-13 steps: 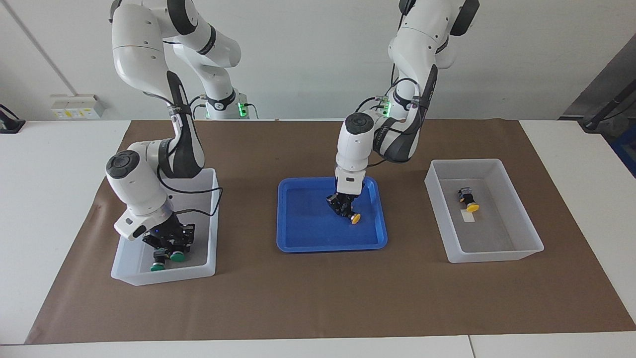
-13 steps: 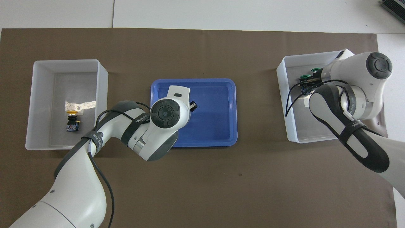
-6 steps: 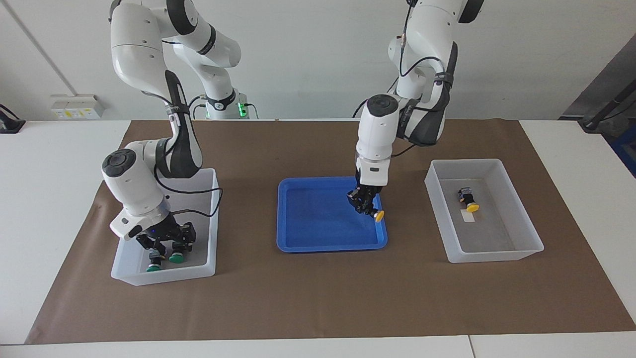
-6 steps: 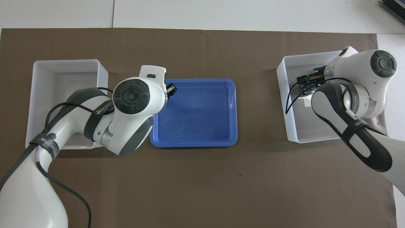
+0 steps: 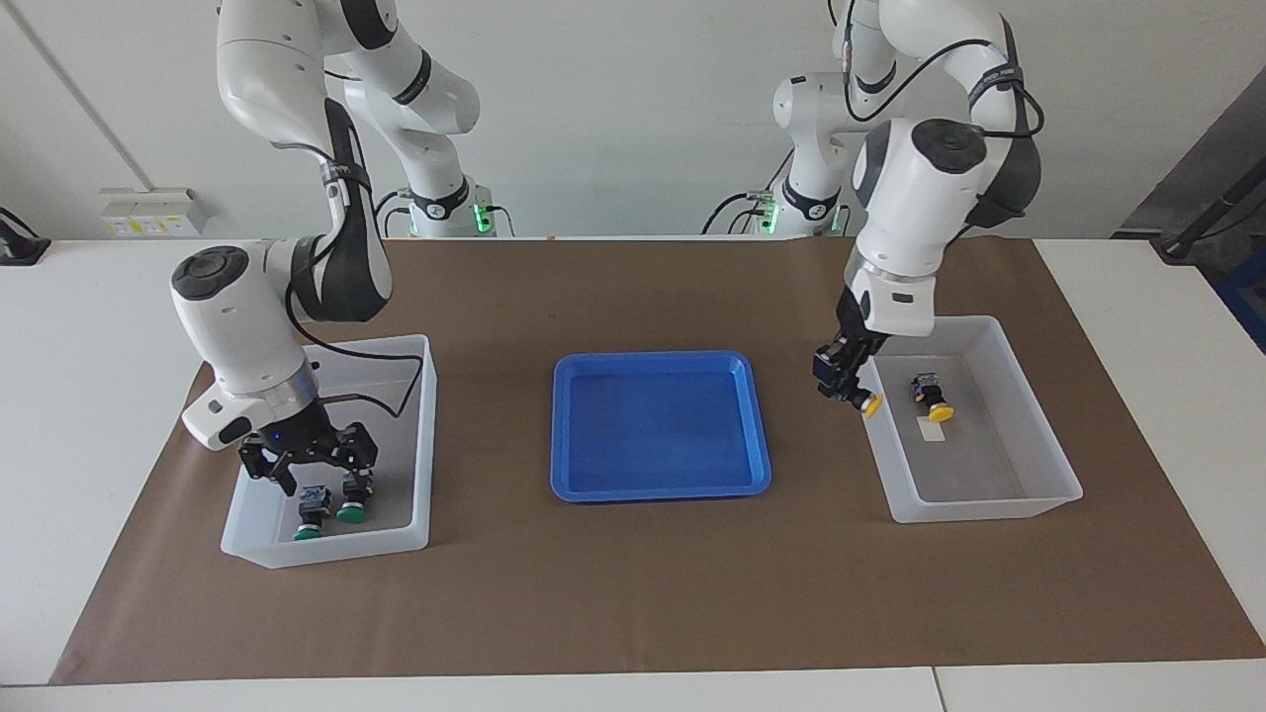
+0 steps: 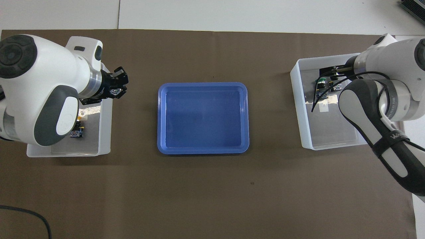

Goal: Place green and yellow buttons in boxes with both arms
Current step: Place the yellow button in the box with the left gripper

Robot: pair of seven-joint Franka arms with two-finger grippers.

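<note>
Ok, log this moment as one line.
left end effector: holds yellow button over box rim | right end effector: open above two green buttons in other box | blue tray

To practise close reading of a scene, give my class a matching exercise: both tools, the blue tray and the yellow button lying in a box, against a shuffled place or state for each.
1. left tool
2. right tool
3. blue tray
4. lying yellow button

a. between the two boxes
b. open, over the green buttons
c. in the box at the left arm's end
d. shut on the carried yellow button

Pairs: 1-d, 2-b, 3-a, 4-c.
</note>
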